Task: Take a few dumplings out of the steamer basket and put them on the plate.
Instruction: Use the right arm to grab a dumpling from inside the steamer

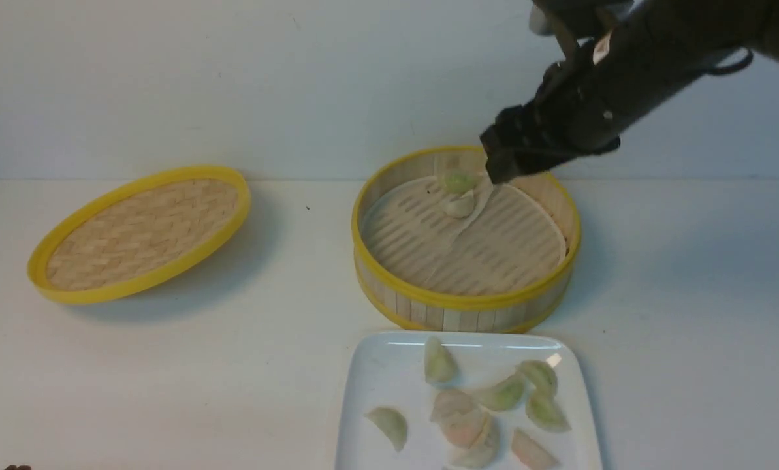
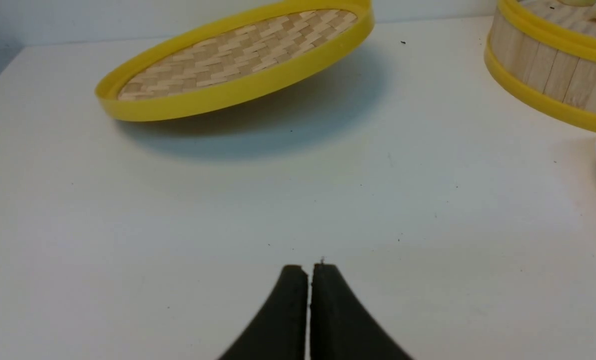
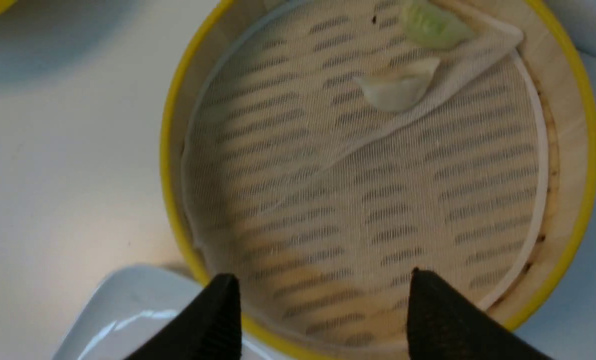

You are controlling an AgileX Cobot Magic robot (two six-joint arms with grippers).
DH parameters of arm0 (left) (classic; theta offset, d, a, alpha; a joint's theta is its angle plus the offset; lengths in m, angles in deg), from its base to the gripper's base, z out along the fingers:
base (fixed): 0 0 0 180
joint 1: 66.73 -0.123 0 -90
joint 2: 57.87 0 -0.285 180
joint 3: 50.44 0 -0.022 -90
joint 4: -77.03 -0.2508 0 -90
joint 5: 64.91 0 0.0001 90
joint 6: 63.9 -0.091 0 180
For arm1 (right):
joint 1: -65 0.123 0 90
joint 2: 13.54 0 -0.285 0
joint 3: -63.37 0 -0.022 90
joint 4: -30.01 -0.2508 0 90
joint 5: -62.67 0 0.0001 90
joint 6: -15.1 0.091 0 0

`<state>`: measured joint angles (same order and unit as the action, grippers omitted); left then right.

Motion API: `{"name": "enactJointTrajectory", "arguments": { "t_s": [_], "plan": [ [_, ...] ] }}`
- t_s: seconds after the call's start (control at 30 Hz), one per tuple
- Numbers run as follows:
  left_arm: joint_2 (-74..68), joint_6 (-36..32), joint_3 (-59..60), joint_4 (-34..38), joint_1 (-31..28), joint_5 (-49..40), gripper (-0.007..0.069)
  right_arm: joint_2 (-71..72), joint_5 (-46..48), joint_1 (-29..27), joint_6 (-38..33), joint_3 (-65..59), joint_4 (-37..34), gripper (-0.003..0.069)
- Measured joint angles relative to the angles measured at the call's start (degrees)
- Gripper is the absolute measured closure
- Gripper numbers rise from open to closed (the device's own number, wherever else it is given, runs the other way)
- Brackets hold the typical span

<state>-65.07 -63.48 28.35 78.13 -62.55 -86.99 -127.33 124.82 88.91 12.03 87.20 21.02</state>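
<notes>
Nearest you, the plate [image 1: 382,378] at lower centre holds several dumplings [image 1: 503,393]. Your right gripper [image 3: 322,287] hovers wide open and empty over the steamer basket [image 1: 467,312] mid-frame. The next move looks like descending onto the white dumpling [image 1: 460,205] near its upper rim.

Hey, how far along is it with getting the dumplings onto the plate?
Mostly done: several dumplings already lie on the plate. In hand: nothing. The right gripper hangs open and empty above the steamer basket, and the left gripper is shut over the table. Left, if wanted: a green dumpling and a pale dumpling near the basket's far wall.
</notes>
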Motion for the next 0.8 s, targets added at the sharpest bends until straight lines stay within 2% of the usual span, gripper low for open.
{"name": "enactJointTrajectory", "arguments": {
  "t_s": [0.23,0.4,0.63,0.8],
  "plan": [
    [0.0,0.0,0.0,0.0,0.0,0.0,0.063,-15.45,2.74,-0.05,-1.02,17.49,0.27,0.0248],
    [0.0,0.0,0.0,0.0,0.0,0.0,0.063,-26.91,2.81,-0.05,-1.07,27.38,2.92,0.0248],
    [0.0,0.0,0.0,0.0,0.0,0.0,0.063,-37.08,0.73,-0.05,-3.65,32.73,4.38,0.0248],
    [0.0,0.0,0.0,0.0,0.0,0.0,0.063,-38.22,-2.9,-0.07,-4.2,32.78,6.39,0.0248]
  ]
}}
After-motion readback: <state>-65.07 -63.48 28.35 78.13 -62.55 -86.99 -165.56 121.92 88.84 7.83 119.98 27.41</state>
